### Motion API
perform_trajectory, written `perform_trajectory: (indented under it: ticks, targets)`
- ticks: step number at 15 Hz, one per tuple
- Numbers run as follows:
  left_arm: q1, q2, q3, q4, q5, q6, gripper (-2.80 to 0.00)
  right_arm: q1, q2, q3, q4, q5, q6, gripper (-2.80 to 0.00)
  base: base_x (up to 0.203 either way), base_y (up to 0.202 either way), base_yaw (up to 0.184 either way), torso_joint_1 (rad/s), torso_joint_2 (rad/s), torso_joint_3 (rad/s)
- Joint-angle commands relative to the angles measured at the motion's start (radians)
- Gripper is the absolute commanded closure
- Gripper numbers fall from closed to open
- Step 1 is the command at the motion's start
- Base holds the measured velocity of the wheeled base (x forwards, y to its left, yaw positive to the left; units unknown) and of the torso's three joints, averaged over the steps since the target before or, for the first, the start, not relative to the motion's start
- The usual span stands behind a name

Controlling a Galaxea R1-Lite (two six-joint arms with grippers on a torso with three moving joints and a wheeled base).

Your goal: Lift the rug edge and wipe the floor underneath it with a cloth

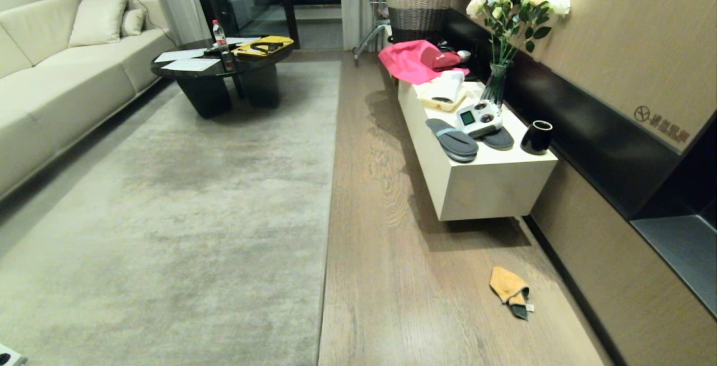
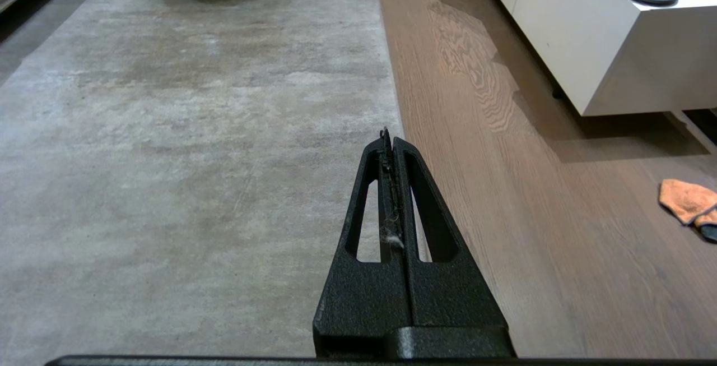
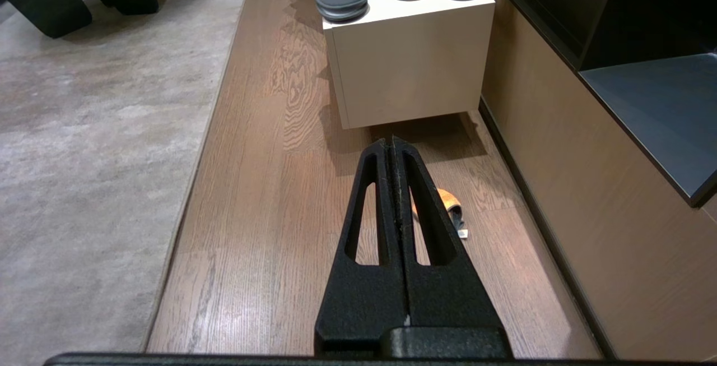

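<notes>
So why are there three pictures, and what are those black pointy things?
It is a robot with two arms, and it carries three cameras. One picture is from its head, looking down at a living room. The other two are from its wrists. The black pointy thing in each is a gripper: the left gripper hangs over the rug edge, and the right gripper hangs over the floor. Both have their jaws shut and hold nothing. On the floor lies a small orange cloth, near a white bench with slippers and a vase of flowers on top. The rug lies flat.
</notes>
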Motion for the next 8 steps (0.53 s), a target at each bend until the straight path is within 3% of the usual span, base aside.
perform_trajectory:
  ticks: [1, 8]
  targets:
    - [0.0, 0.0, 0.0, 0.0, 0.0, 0.0, 0.0, 0.0, 0.001, 0.0, -0.002, 0.0, 0.001, 0.0, 0.0, 0.0, 0.0, 0.0, 0.0, 0.0]
    - [0.001, 0.001, 0.0, 0.0, 0.0, 0.0, 0.0, 0.0, 0.0, 0.0, -0.001, 0.0, -0.002, 0.0, 0.0, 0.0, 0.0, 0.012, 0.05, 0.052]
